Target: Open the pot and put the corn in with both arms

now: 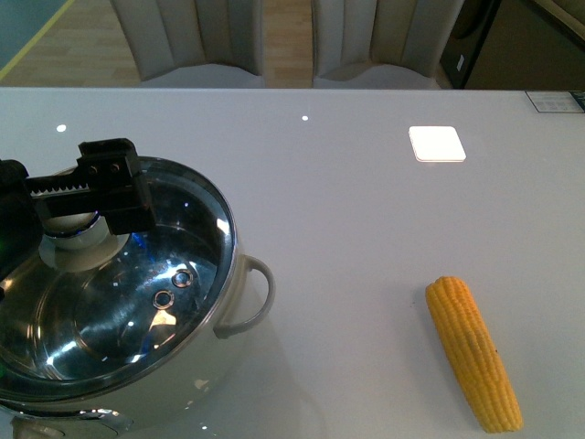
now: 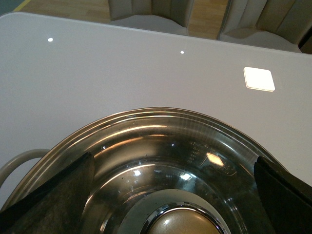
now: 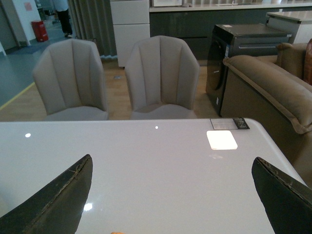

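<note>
White glossy table (image 1: 366,229); two grey chairs (image 1: 201,41) behind its far edge, wood floor beyond them. One bright square reflection (image 1: 437,144) on the tabletop, far right of centre.

Pot (image 1: 236,265): near-left corner of the table in my front view, partly cut off by the frame. Glass lid (image 1: 110,302) is on and seated inside the rim. One pale loop handle (image 1: 251,297) points toward the corn.

Corn (image 1: 473,352): lying flat on the table at near right, well apart from the pot, tapered end toward the far side. Nothing touches it.

Left gripper (image 1: 66,197): over the lid, at the pale knob (image 1: 73,233). In the left wrist view I see its fingers (image 2: 53,195) spread wide, one on each side of the knob and clear of it. Released, holding nothing. I cannot tell from either view whether the pads touch the glass.

Right gripper (image 3: 170,161): not in the front view. The right wrist view shows its fingers (image 3: 58,204) wide apart above bare table, facing the chairs, with nothing between them. A brown sofa (image 3: 273,92) stands off the table's right end.
</note>
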